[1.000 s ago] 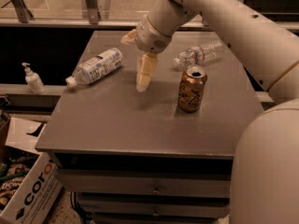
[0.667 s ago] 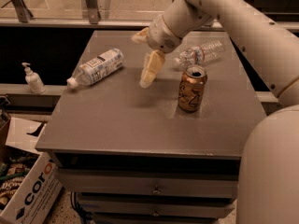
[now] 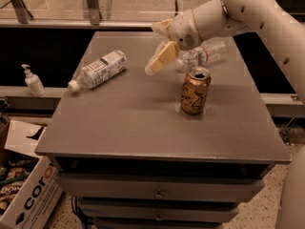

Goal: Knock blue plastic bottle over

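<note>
The blue plastic bottle [image 3: 99, 69] lies on its side at the left part of the grey table [image 3: 143, 128], its white cap pointing toward the left edge. My gripper [image 3: 152, 68] hangs above the table's middle back, to the right of the bottle and apart from it, holding nothing. A second, crinkled clear bottle [image 3: 206, 54] with a red-white label lies on its side behind the gripper.
A brown drink can [image 3: 195, 91] stands upright right of centre, just below and right of the gripper. A small white pump bottle [image 3: 33, 81] stands on a ledge to the left. A cardboard box [image 3: 28, 199] sits on the floor at lower left.
The arm and gripper have risen and moved right, away from the blue bottle. The bottle lies as before.
</note>
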`<action>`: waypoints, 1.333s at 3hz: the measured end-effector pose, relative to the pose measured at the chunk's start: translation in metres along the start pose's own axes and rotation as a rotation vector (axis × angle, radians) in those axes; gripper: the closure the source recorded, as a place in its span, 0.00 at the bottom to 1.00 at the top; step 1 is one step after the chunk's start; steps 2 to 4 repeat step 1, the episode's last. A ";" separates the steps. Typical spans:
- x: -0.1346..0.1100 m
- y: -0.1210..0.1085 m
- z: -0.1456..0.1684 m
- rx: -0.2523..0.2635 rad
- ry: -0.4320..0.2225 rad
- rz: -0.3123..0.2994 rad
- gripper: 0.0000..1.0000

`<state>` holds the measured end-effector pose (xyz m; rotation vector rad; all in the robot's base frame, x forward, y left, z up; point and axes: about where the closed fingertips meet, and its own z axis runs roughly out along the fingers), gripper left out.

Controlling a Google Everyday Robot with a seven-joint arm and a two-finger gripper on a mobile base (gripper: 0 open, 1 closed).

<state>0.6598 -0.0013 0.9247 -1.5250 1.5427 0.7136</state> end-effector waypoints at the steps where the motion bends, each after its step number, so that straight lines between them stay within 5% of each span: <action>1: 0.000 0.000 0.000 0.000 0.000 0.000 0.00; 4: 0.000 0.000 0.000 0.000 0.000 0.000 0.00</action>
